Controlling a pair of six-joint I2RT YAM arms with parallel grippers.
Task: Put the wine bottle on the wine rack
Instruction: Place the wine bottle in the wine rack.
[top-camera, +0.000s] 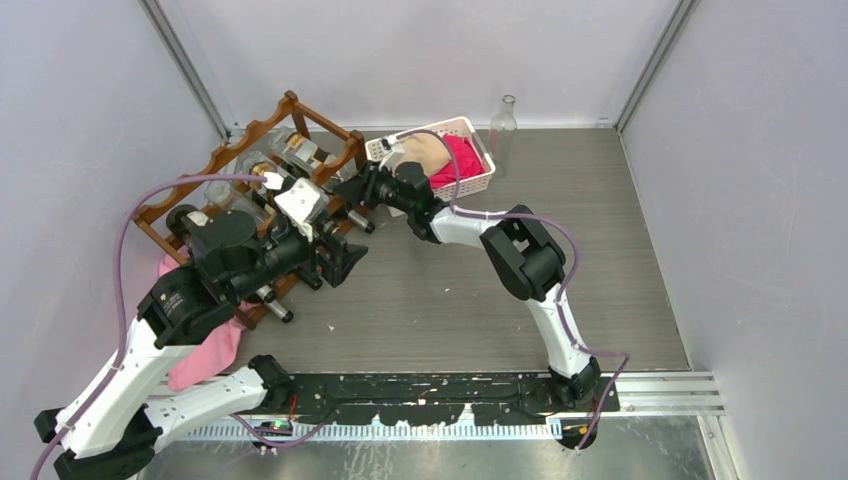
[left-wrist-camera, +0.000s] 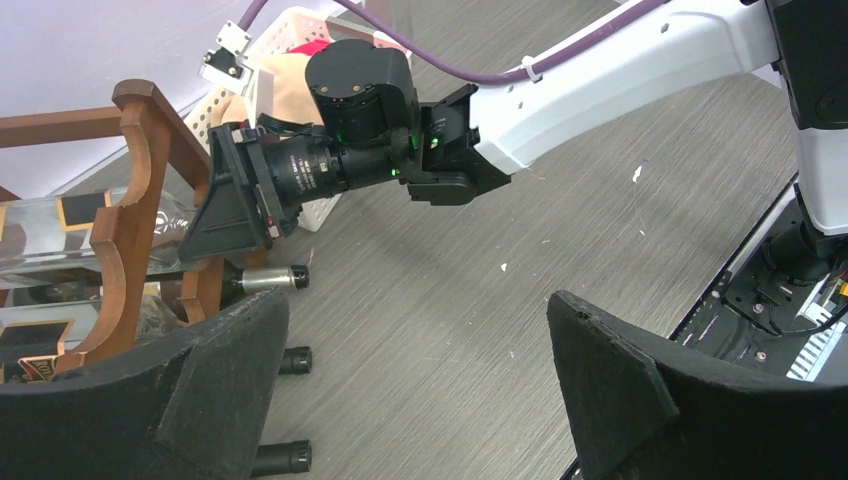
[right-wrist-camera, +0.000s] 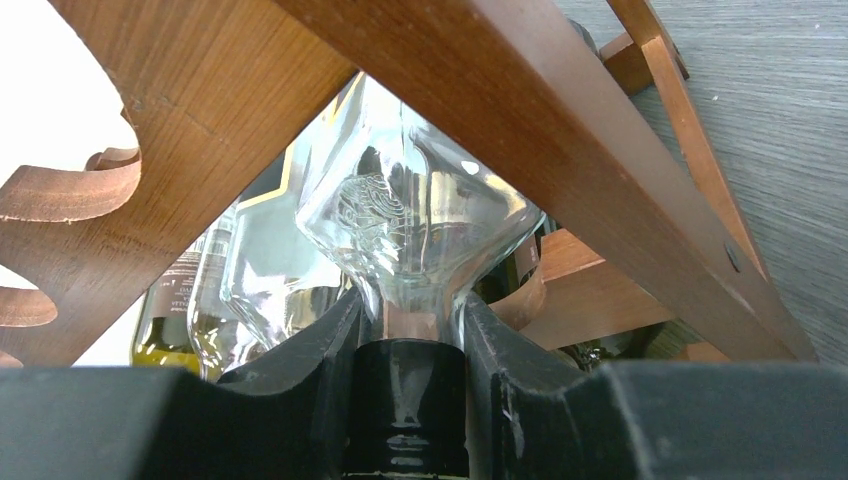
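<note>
1. Your right gripper (right-wrist-camera: 405, 345) clamps the neck of the clear, faceted glass wine bottle (right-wrist-camera: 410, 220), which lies inside the scalloped wooden wine rack (right-wrist-camera: 520, 90).
2. Your left gripper (left-wrist-camera: 420, 370) gapes wide.
3. One other clear bottle (top-camera: 503, 125) stands upright.

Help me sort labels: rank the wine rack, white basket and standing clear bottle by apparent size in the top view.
1. wine rack
2. white basket
3. clear bottle
No near ties.

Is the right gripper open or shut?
Shut on the bottle: the right gripper has both fingers pressed against its neck in the right wrist view.
</note>
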